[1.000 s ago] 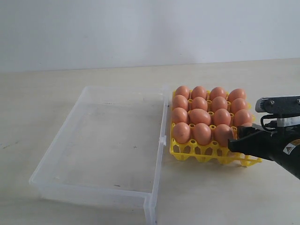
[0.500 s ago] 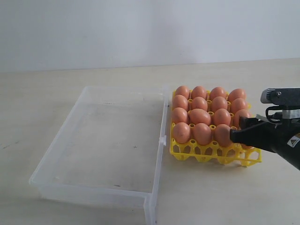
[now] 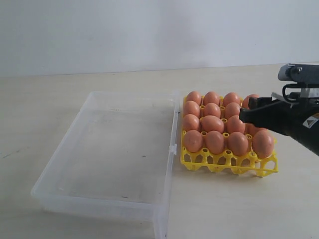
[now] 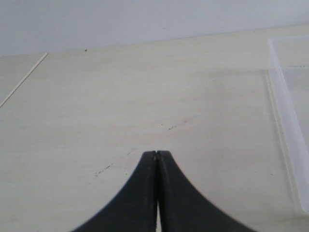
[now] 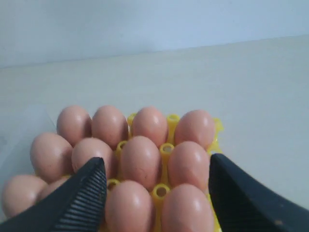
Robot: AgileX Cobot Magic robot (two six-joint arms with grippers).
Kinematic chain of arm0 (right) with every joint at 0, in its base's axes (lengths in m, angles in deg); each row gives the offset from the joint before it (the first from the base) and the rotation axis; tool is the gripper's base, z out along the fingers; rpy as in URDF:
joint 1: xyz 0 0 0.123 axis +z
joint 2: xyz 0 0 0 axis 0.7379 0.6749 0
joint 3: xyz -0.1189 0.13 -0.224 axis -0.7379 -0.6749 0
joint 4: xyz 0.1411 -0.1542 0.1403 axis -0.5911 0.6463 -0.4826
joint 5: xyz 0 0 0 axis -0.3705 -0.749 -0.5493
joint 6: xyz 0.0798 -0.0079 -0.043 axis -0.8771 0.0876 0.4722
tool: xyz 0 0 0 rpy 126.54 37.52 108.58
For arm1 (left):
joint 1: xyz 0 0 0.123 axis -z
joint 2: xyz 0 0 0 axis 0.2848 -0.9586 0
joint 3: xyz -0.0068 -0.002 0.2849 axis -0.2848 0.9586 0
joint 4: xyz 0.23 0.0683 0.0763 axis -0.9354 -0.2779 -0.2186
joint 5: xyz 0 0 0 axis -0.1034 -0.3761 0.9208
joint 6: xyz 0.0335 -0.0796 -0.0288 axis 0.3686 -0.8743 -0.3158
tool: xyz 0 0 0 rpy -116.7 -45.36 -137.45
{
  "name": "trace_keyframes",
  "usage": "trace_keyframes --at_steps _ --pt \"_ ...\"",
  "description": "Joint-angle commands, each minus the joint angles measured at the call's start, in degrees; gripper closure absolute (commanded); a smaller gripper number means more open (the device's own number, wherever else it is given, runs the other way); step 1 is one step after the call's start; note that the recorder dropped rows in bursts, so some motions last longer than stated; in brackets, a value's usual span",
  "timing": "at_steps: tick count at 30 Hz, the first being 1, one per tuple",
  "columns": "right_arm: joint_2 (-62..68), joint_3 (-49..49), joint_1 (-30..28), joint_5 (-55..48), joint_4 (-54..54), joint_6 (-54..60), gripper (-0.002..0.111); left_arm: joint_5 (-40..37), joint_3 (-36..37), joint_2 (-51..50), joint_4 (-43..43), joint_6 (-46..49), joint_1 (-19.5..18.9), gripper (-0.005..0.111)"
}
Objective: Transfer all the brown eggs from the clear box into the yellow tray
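The right gripper's point(image 5: 155, 162) two black ribbed fingers point(image 5: 84, 195) stand wide apart with nothing between the pads, poised just above the smooth orange-brown oval eggs point(image 5: 140, 162). The eggs fill the cups of the bright yellow plastic lattice tray point(image 5: 167, 121) below. In the exterior view this gripper point(image 3: 246, 113) reaches in from the right edge and hangs over the far right part of the tray point(image 3: 227, 164), apart from the eggs and hiding a few of them on that side. Every brown egg point(image 3: 215, 142) in sight sits in a tray cup, four across in the front row. The shallow transparent plastic box point(image 3: 170, 164) lies just beside the tray on the left, its long wall with the small latch tab nearly touching the yellow edge. The left gripper point(image 4: 157, 159) has its black fingers point(image 4: 140, 193) pressed tight together, holding nothing, well above the pale wooden tabletop point(image 4: 120, 96), with a corner of the clear box point(image 4: 285, 121) off to one side. The exterior view does not show it.
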Motion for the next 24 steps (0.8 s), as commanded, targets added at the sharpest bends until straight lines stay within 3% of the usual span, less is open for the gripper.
trace_keyframes --at_steps 1,20,24 --pt "-4.0 3.7 -0.1 -3.0 0.3 -0.2 0.049 0.4 -0.2 0.3 0.1 -0.3 0.3 0.107" --pt "-26.4 9.2 -0.1 -17.1 0.3 1.5 0.049 0.4 -0.2 0.3 0.1 -0.3 0.3 0.107" --pt "-31.7 9.2 -0.1 -20.0 0.3 1.7 0.063 0.4 -0.2 0.3 0.1 -0.3 0.3 0.107"
